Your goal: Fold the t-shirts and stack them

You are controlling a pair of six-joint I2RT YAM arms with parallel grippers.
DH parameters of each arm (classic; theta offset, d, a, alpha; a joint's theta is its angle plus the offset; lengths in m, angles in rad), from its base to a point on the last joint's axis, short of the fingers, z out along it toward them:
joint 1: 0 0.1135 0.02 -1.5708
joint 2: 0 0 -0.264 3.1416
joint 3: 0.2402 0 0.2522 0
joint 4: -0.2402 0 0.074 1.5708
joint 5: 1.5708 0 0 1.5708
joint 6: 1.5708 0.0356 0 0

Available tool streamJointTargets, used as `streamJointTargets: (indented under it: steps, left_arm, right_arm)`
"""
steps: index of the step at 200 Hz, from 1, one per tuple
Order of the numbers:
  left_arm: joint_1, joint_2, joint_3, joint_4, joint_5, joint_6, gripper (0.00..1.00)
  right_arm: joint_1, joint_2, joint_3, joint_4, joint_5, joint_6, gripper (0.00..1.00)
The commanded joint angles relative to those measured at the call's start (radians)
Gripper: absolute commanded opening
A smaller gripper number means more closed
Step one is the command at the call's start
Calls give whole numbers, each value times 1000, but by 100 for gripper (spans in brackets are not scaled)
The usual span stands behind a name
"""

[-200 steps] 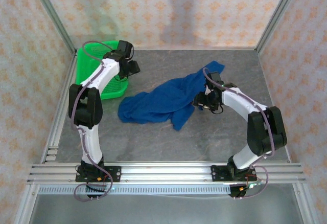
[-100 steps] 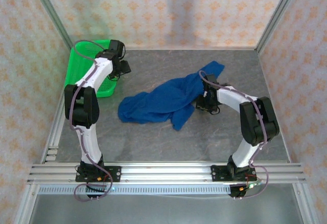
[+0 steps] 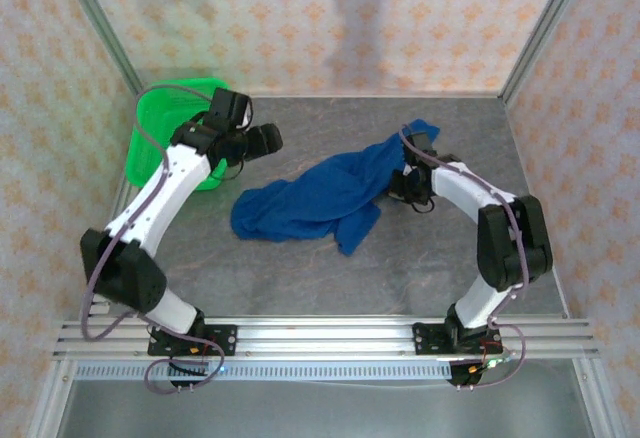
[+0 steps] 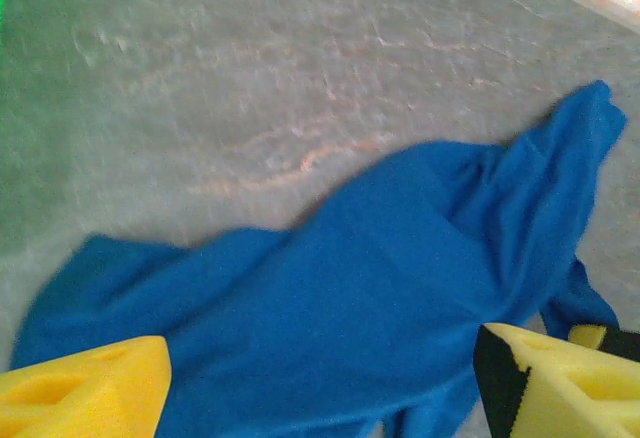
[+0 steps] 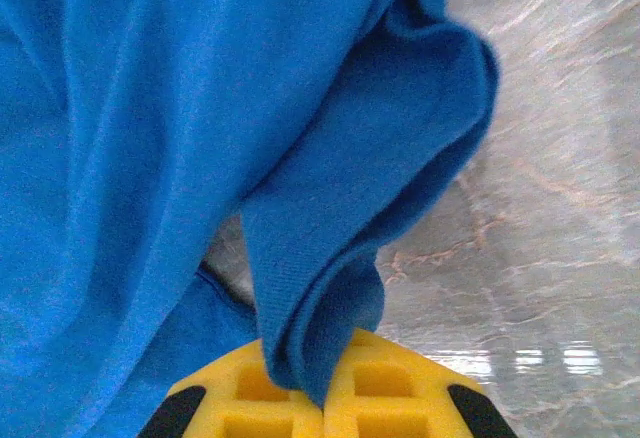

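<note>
The royal-blue t-shirt (image 3: 318, 195) lies crumpled at the middle of the grey table, one end trailing up to the back right. My right gripper (image 3: 398, 176) is at the shirt's right edge, and in the right wrist view the right gripper (image 5: 325, 398) is shut on a hanging fold of the t-shirt (image 5: 330, 258). My left gripper (image 3: 264, 139) hovers above the table just left of the cloth, beside the basket. In the left wrist view the left gripper (image 4: 320, 398) is open, its yellow fingers (image 4: 85, 388) wide apart over the t-shirt (image 4: 380, 288), holding nothing.
A green plastic basket (image 3: 158, 126) stands at the back left, close behind the left arm. Patterned walls with metal frame posts (image 3: 540, 33) enclose the table. Bare grey tabletop (image 3: 330, 278) lies between the shirt and the arm bases.
The left arm rose beside the basket and its jaws widened. The right gripper closed on a fold at the shirt's right edge.
</note>
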Motion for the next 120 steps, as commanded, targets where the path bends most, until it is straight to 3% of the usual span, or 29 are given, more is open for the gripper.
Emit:
streamJointTargets:
  steps: [1,28,61,120]
  left_arm:
    - [-34,-53,-132,-33,36,-101,81]
    - [-160,-71,-223,64,127,-165,80]
    - [-355,61,-200,137,191,-241,73]
    - [-487,267,-120,188,230,-317,62]
  right_arm:
    - [-28,-67,39,-35,4,14,0]
    - [-55,-74,58,-59,-14,-6,0]
    - [-63,-51,65,-62,-35,-18,0]
    - [-67,-48,59,-65,-60,-48,0]
